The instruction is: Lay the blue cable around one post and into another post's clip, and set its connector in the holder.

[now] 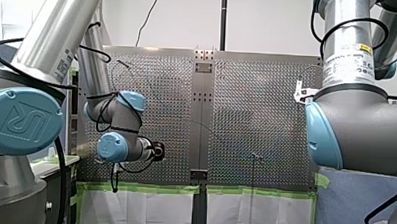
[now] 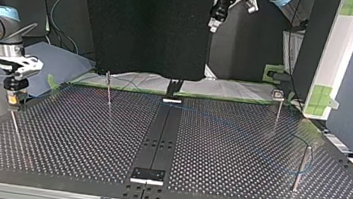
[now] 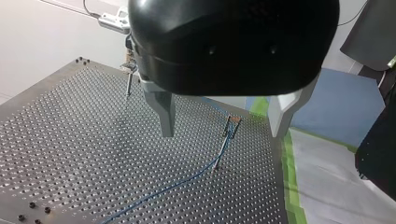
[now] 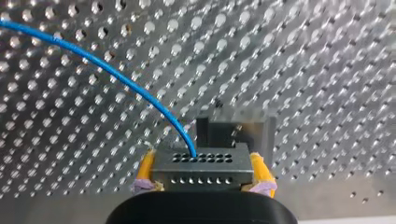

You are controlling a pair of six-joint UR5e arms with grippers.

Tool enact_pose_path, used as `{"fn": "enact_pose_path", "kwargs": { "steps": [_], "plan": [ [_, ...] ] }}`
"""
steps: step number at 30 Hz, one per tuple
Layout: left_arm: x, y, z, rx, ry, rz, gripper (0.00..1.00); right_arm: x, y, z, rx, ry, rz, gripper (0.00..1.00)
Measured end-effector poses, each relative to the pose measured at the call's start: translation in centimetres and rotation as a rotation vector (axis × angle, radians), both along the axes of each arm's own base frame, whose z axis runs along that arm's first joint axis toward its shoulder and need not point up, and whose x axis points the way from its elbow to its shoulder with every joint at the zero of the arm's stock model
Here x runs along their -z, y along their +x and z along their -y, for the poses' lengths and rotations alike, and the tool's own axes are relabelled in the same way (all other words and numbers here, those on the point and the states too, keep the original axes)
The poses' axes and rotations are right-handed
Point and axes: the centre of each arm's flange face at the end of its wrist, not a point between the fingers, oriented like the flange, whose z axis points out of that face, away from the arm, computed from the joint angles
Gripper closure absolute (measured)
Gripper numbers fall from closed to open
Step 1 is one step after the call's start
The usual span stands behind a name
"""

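The blue cable (image 4: 107, 70) ends in the connector (image 4: 203, 168), which my right gripper (image 4: 203, 169) holds by its two sides between the yellow pads (image 4: 147, 167). It sits well above the perforated table (image 4: 70, 140), and the holder (image 4: 233, 133) is just ahead of it. I cannot tell whether the two touch, so I judge the seating step as not yet done. The cable leaves the connector's upper face in a stiff arc, and that arc is my first worry. If I open before the connector is fully home, the spring in the cable could tip it or drag it back out. A squeeze on only two sides also lets the block twist. If it meets the holder's wall off-line, it may jam on the rim or rotate in my pads instead of sliding in. Farther out, in the left wrist view, the cable runs across the table to the clip post (image 3: 224, 142) and seems to sit at its clip. In the top view it appears to bend around the far post (image 2: 300, 169), though it is faint there. Any pull from my right arm would tighten the whole run and could lift the cable out of the clip or off the post. My left gripper (image 3: 221, 133) hangs wide open well off to the side of the clip post and grips nothing, so it does not restrain the cable there.
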Motion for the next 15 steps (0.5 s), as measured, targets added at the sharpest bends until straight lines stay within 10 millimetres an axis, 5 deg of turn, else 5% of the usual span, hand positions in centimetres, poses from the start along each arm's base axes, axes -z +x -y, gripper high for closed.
{"fn": "enact_pose_path", "kwargs": {
  "steps": [15],
  "plan": [
    [-0.10, 0.25, 0.14, -0.002, -0.001, 0.003, 0.00, -0.33, 0.14, 0.20, -0.051, -0.041, -0.029, 0.79]
  ]
}}
